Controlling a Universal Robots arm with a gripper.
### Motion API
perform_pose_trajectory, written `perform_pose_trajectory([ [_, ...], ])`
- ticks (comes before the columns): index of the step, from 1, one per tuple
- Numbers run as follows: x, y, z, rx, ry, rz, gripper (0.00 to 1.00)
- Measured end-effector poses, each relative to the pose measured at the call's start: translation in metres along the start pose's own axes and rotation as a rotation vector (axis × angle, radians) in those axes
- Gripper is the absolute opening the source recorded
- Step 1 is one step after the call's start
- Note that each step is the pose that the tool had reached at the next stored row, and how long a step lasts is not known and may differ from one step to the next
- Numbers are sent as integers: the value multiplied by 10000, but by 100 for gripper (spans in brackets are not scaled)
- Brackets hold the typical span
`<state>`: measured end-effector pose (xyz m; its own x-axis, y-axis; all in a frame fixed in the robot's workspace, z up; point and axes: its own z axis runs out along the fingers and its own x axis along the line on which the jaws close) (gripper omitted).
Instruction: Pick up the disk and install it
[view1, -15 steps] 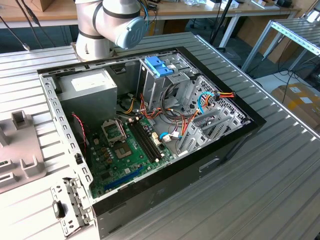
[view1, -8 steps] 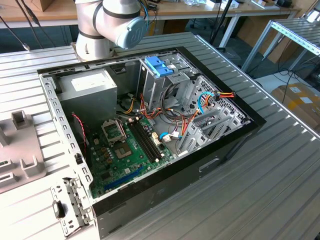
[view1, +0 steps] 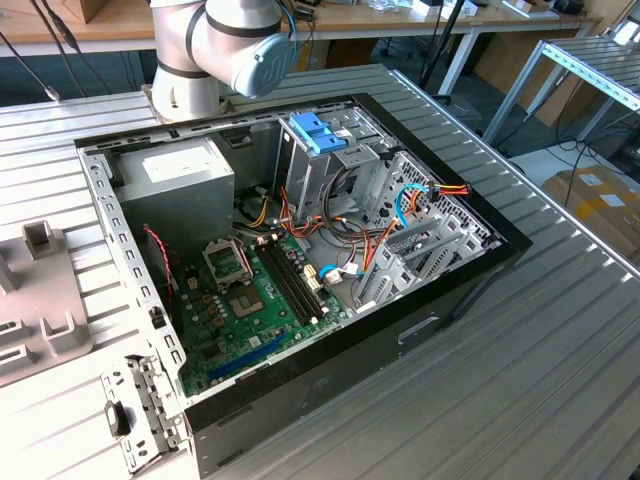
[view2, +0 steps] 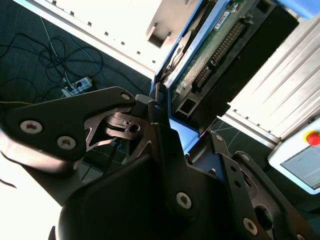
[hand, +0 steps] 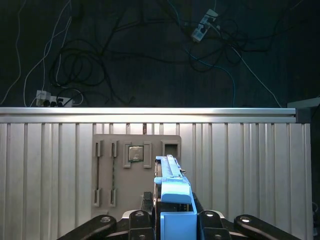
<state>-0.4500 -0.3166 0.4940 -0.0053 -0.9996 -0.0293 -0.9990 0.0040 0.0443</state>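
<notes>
Gripper (hand: 176, 224): fingers clamped on 1 blue-framed disk (hand: 172, 189), above ribbed desk (hand: 250, 165); 1 open case (view1: 300, 260) on desk.

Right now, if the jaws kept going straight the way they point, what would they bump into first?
Most likely the grey holder plate on the ribbed table: the disk clamped in the jaws points toward it. How far off it lies is unclear.

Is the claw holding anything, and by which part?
Yes: the gripper clamps the disk across its two flat faces, at its blue plastic end.
</notes>
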Motion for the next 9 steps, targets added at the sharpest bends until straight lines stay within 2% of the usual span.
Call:
perform_pose_trajectory([
  [9,29,0,0,0,0,0,37],
])
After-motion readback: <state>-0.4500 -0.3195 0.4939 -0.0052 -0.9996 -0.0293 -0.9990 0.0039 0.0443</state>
